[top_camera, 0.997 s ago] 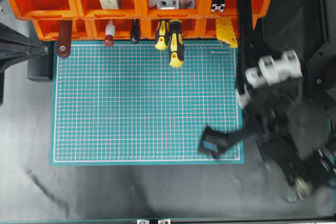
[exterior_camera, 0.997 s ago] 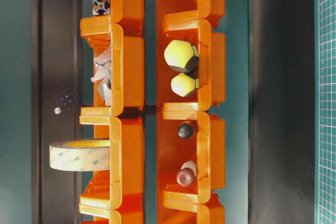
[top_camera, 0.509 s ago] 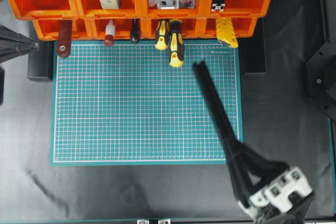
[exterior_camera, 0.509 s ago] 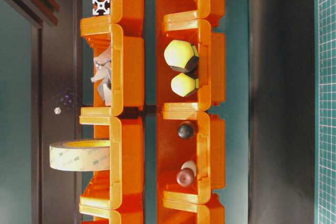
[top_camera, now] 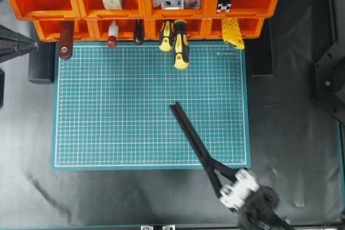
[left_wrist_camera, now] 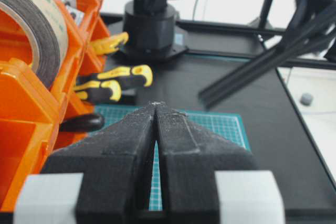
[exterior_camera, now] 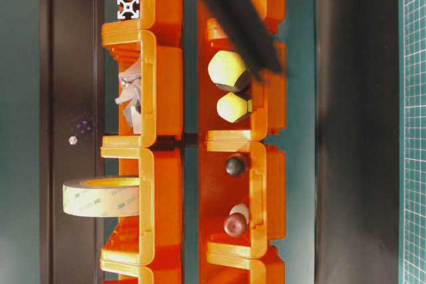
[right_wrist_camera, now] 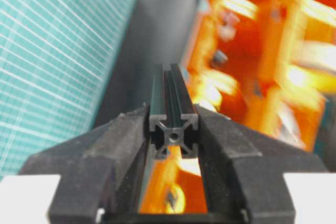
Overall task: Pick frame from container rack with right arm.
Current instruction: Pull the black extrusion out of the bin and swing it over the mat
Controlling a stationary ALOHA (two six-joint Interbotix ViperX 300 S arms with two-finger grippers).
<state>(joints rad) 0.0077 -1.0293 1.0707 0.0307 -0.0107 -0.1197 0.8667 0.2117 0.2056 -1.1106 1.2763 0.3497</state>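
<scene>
Overhead view: right gripper (top_camera: 223,182) grasps one end of the frame (top_camera: 190,132), held slanting over the green mat (top_camera: 108,111), clear of the rack (top_camera: 161,22). Left gripper (left_wrist_camera: 156,111) is clenched, empty. Extraction looks done; next, probably a controlled set-down.

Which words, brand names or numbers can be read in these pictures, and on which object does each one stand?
"3M": faint repeated print on the outer face of the tape roll in the container rack, table-level view; the small words beside it are too small to read.
Small white print at the top right corner of the green cutting mat: too small to read.
No other text is readable; the right wrist view is blurred.
</scene>
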